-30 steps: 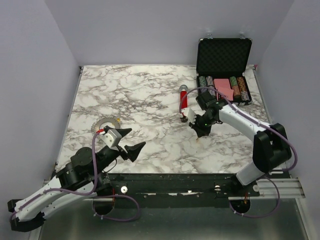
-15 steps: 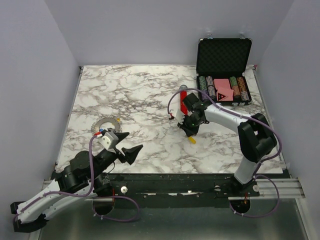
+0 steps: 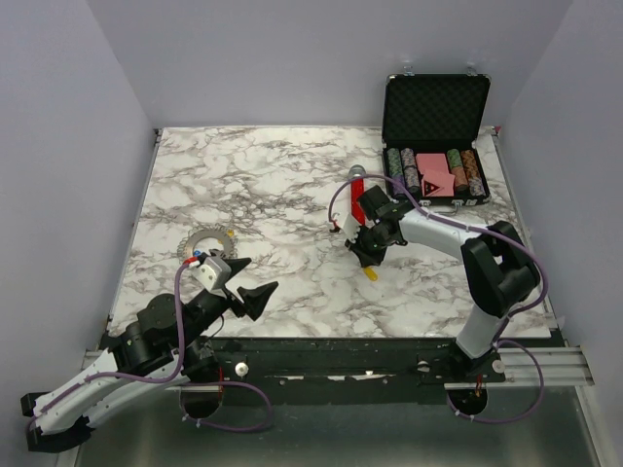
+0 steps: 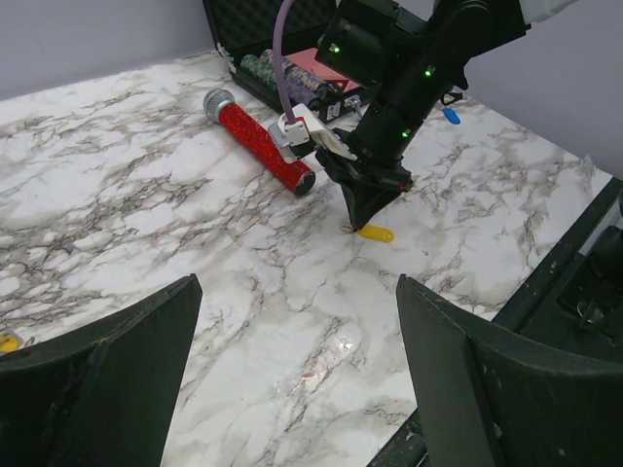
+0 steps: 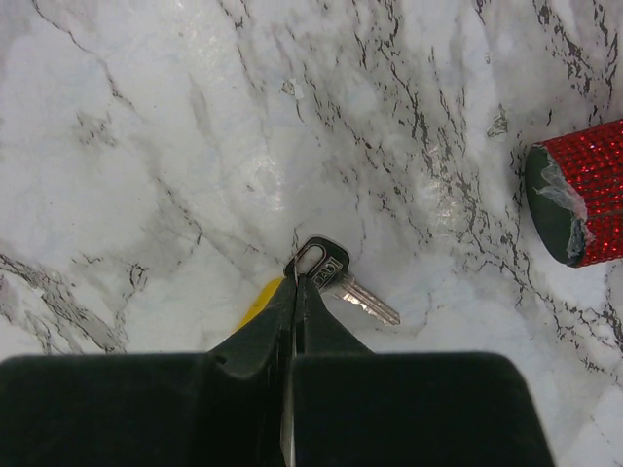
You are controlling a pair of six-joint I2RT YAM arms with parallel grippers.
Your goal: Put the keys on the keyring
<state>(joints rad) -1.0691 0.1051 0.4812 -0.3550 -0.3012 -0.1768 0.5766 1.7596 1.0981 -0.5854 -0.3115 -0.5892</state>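
**Right arm down on a key, ring waiting across the table**

Evidently the work is split by reach. The right gripper (image 5: 295, 282) points straight down at the marble, its fingers pressed together so that only a thin seam shows between them. Its tips sit at the small wire loop on the head of a silver key (image 5: 343, 280). The key's blade lies flat on the table, so it does not look lifted. Whether the loop is pinched between the tips or only touched, I cannot tell. A yellow piece (image 5: 256, 304), probably a plastic key head, lies just beside the key, half hidden under the fingers.

The keyring (image 3: 201, 237) lies well apart from the key, near the left edge of the table and just beyond the left arm. That likely explains why the left gripper (image 4: 297, 292) is held high with its jaws spread wide and nothing between them. It is placed to steady the ring or receive the key once it comes over.

The red cylinder (image 3: 357, 192) lies close behind the right gripper, so a lift should go up and away from it. The loop is thin and the key small, so a slip is the main risk.
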